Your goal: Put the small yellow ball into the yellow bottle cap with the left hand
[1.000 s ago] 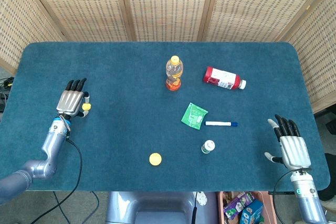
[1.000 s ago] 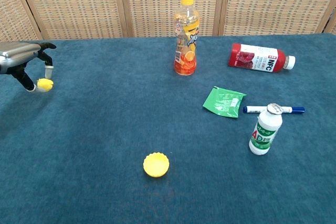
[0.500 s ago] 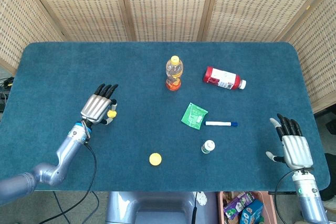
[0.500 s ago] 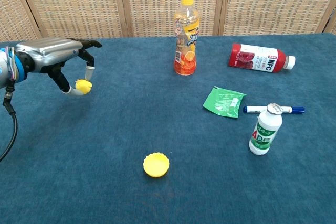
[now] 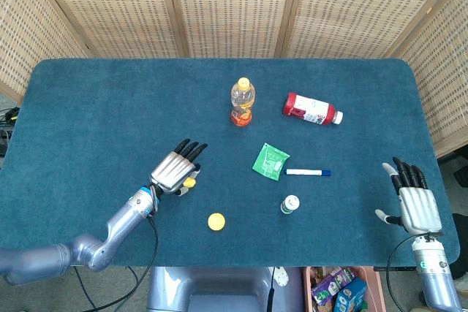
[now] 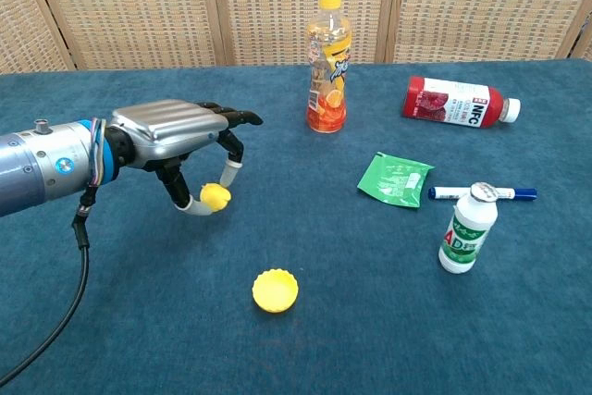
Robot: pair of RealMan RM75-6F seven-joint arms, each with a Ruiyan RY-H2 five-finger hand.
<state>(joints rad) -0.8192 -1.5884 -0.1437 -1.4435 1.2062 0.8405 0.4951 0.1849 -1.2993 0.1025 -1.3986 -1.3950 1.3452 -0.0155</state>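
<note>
A: so how far along is this? The yellow bottle cap (image 6: 276, 290) sits open side up and empty near the front edge of the counter (image 6: 139, 321).

B: roughly halfway I'd say. Just behind it, the left hand (image 6: 176, 141) has the small yellow ball (image 6: 215, 195) pinched between thumb and a fingertip, off the cloth, not over the cap. Still needs lining up and dropping. The right hand (image 5: 414, 201) sits far off, fingers spread, holding nothing.
</note>
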